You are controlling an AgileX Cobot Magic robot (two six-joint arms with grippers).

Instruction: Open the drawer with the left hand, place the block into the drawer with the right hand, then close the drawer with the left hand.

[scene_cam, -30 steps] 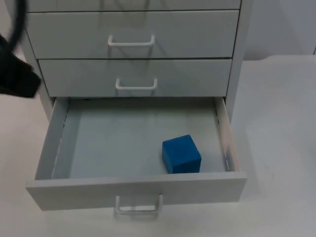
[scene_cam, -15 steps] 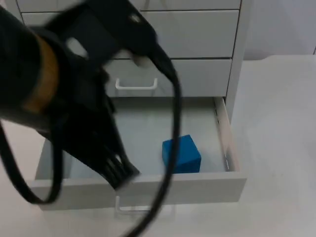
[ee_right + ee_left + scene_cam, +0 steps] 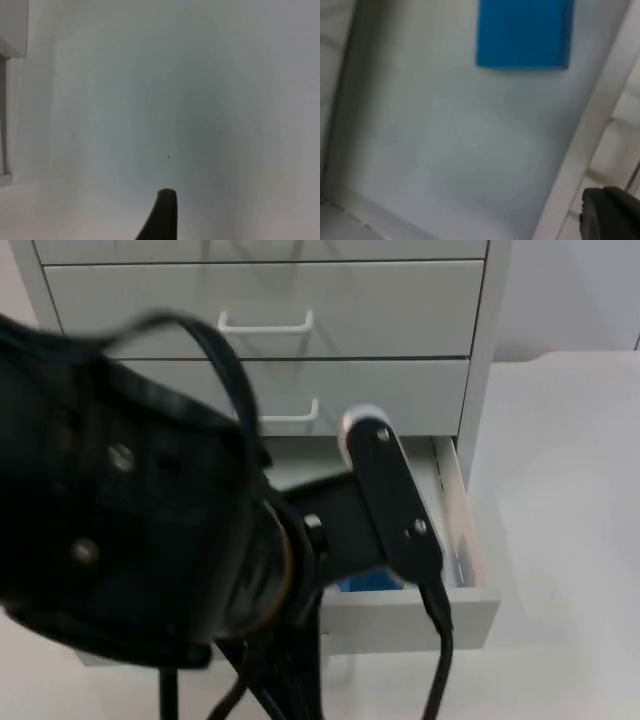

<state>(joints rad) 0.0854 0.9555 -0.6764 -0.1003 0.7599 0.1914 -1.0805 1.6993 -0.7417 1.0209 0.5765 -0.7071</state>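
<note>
White bench (image 3: pixel 560 490) carrying a grey cabinet (image 3: pixel 480 330); its bottom drawer (image 3: pixel 410 615) stands open. Left arm (image 3: pixel 150 540) looms over the drawer's near left part, hiding most of it. Left claw: position hidden beneath the arm in the top view; one black fingertip (image 3: pixel 610 215) shows in the left wrist view, just outside the drawer's front panel. This claw is pressed together. Block (image 3: pixel 522 32), blue, lies on the drawer floor, inside the front panel and well ahead of the left claw; a sliver of it (image 3: pixel 372 583) shows under the arm in the top view. Right claw: one fingertip (image 3: pixel 162 215) over bare bench, waiting; its state cannot be told.

Judged stage: block placed, closing remains. Risk: a push landing off-centre on the front panel could skew the drawer and jam it on its runners; a fast shove could send the block sliding.
</note>
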